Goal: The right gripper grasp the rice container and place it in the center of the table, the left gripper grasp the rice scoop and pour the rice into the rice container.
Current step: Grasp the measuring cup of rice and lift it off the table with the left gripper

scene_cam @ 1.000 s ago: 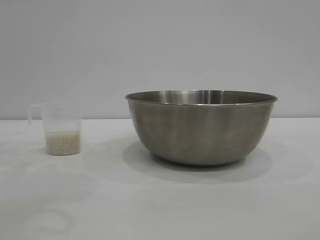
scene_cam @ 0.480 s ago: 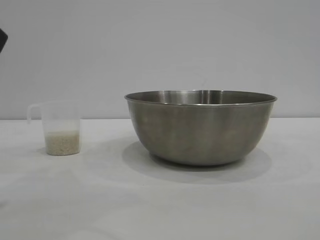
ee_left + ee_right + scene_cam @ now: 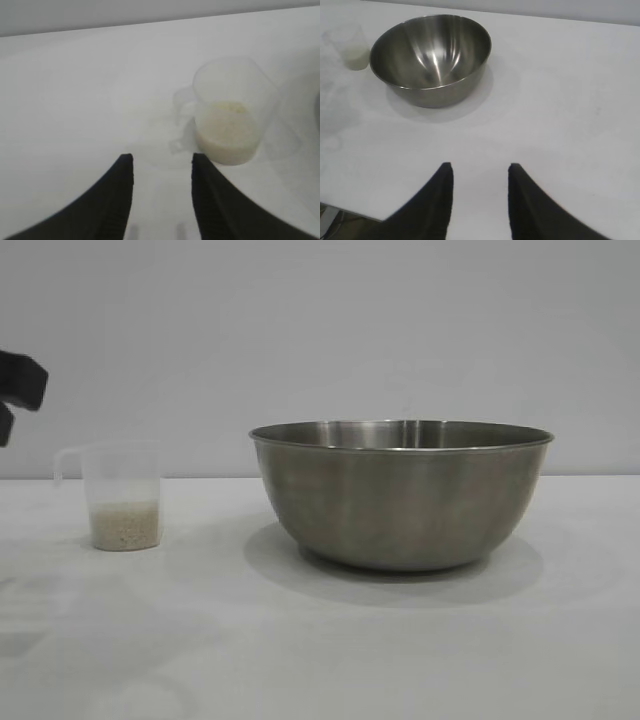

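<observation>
The rice container, a large steel bowl, stands upright and empty on the white table, right of centre; it also shows in the right wrist view. The rice scoop, a frosted plastic cup with rice in its bottom, stands at the left. In the left wrist view the scoop lies ahead of my open left gripper, a little apart from it, handle toward the gripper's side. Part of the left arm enters at the exterior view's left edge. My right gripper is open and empty, far from the bowl.
The scoop shows beside the bowl in the right wrist view. The table's front edge shows near the right gripper. A plain grey wall stands behind the table.
The left arm has come further into the exterior view at the left edge, above and left of the scoop. The bowl and the scoop have not moved.
</observation>
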Controlling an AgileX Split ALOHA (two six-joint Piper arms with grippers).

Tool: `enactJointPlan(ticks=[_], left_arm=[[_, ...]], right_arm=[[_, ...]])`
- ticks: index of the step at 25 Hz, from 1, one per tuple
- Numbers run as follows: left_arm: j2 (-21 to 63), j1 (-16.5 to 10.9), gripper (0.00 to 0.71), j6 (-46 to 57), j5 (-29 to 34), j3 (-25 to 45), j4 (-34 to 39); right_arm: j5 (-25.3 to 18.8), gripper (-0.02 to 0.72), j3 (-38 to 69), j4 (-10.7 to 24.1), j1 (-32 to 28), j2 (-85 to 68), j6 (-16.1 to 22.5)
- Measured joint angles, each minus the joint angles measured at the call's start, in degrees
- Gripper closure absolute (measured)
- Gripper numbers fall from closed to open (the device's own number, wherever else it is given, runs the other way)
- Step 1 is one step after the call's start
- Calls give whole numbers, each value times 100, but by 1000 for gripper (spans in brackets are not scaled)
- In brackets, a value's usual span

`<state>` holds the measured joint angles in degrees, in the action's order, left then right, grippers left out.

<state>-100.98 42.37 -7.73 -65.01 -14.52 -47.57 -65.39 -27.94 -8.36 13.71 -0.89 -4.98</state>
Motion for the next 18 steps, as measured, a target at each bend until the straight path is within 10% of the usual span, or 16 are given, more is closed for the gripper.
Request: enactJointPlan(ticks=[10, 18], left_arm=[[-964, -13, 323, 557, -14, -20, 63], [-1319, -659, 323, 928, -18, -341, 1156]], right_arm=[[0, 447, 0, -8, 0, 0, 50], [0, 447, 0, -21, 0, 0, 72]])
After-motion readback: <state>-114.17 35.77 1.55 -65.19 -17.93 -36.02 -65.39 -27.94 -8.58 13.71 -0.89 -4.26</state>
